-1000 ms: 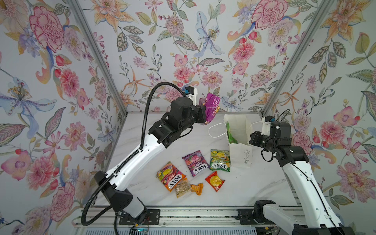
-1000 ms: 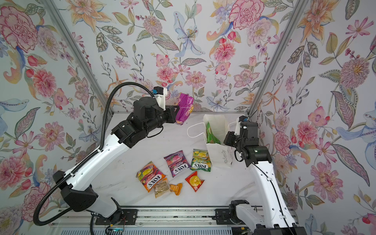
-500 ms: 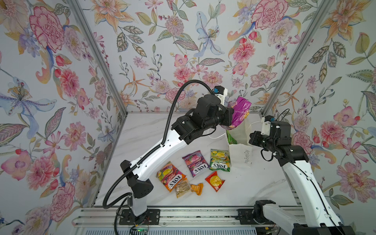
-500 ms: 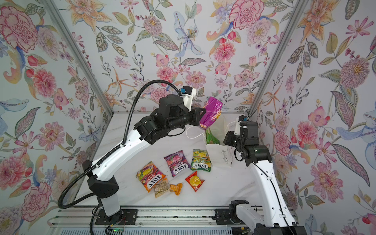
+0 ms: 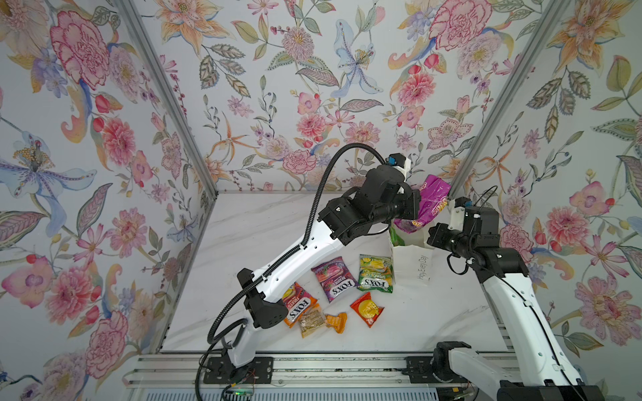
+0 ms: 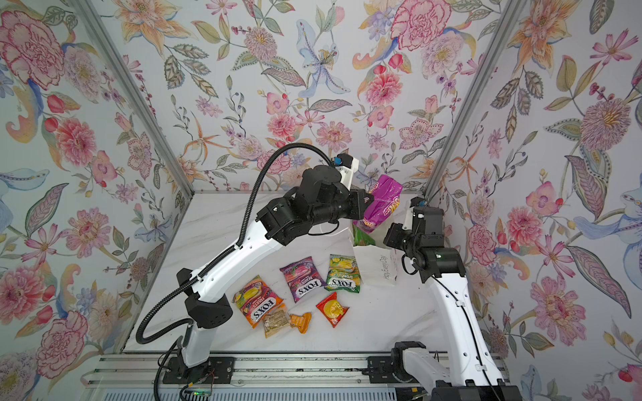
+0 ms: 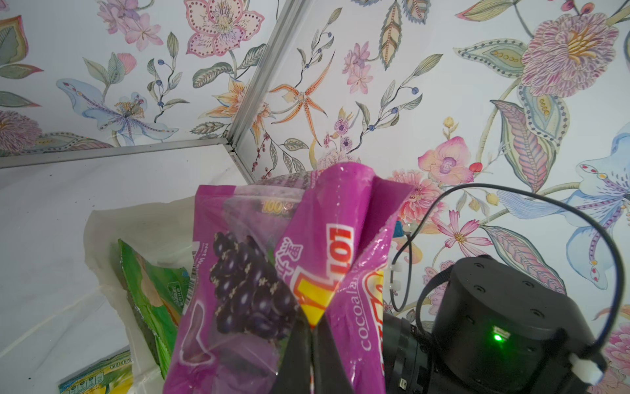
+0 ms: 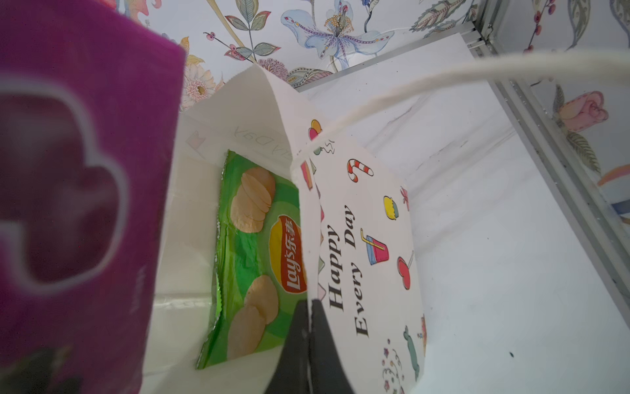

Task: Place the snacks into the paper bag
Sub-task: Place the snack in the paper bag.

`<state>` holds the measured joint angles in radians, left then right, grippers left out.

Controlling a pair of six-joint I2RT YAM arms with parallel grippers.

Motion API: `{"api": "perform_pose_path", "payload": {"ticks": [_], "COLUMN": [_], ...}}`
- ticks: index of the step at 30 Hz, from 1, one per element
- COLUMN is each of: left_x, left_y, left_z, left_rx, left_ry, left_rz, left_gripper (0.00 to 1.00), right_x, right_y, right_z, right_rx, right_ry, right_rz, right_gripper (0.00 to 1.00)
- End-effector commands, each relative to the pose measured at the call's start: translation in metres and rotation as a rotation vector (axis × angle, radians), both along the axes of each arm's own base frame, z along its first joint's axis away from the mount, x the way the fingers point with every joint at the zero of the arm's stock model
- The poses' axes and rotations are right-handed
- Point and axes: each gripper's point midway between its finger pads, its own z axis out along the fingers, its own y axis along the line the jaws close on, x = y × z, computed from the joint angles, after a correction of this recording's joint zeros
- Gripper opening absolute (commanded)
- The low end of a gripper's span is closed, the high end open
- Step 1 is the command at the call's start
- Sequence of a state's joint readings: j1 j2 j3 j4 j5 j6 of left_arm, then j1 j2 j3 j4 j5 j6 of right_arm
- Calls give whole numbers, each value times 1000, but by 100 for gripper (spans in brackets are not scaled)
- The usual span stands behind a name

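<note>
Holding purple pack above open paper bag in clamped left gripper, pinching its rim with right gripper

You're in a robot lab cell here, not anybody's living room, whatever the wallpaper says. Those flowery walls are flat panels set in bare aluminium posts, boxing in a white marble-look tabletop on three sides. Along the near edge there's a metal rail with two white-and-black arms bolted down on black plates, and a ribbed cable hose looping loose. Your wrist cams catch the same panels and frame.
</note>
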<state>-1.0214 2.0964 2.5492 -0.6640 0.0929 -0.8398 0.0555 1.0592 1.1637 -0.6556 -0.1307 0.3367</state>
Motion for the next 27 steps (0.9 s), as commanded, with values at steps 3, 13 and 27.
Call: {"api": "perform_pose_path", "payload": {"ticks": [3, 13, 27], "left_x": [2, 17, 32], "left_y": [1, -10, -27], "left_z": [34, 8, -24], "left_rx": [-110, -130, -153], "left_ry": [11, 114, 231], "left_rz": [52, 65, 31], "left_gripper": [0, 0, 0], "right_x": [-4, -5, -4], "right_y": [0, -6, -5], "right_z": [-1, -3, -2], "right_rx": [39, 51, 58], "right_ry": [-1, 0, 0], "right_rz": [-9, -33, -32], "right_gripper": [0, 0, 0]}}
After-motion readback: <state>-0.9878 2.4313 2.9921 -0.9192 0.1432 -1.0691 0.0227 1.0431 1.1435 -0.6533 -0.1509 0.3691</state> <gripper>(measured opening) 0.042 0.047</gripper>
